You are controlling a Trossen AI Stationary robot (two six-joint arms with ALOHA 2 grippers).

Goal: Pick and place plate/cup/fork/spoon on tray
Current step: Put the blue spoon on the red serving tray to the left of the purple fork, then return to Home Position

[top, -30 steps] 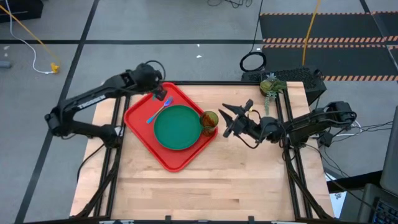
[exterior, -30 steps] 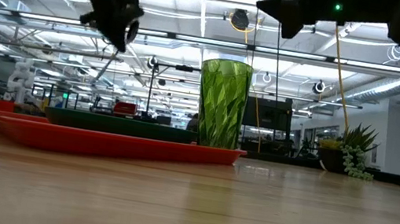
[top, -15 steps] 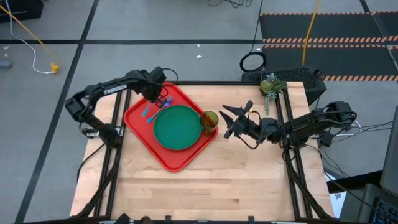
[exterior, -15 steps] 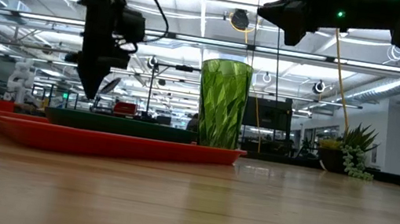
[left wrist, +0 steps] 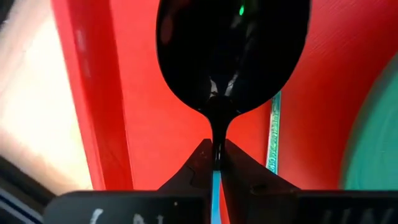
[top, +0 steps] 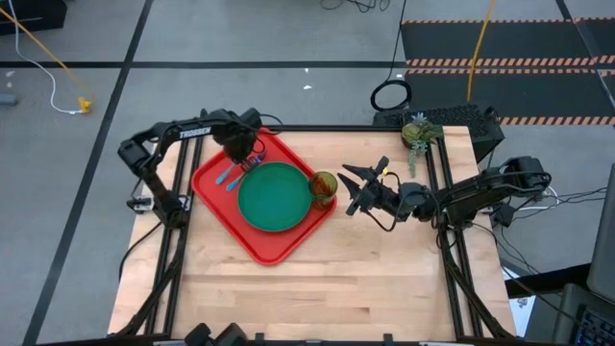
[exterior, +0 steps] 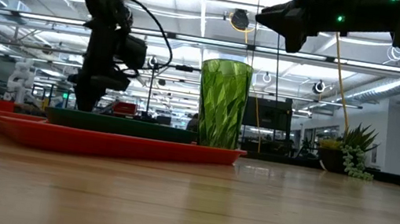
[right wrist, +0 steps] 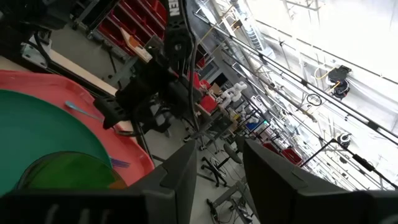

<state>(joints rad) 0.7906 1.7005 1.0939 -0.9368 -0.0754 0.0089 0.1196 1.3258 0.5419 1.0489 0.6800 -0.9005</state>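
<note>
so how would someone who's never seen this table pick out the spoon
Find the red tray on the table's left half, then its far corner beside the green plate. The spoon is pinched there in the left hand; its dark shiny oval bowl distinguishes it from the all-blue fork alongside.

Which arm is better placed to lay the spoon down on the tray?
The left arm. Its gripper already grips the spoon by the handle, low over the red tray near the fork. The right gripper is open, beside the cup, off the tray.
</note>
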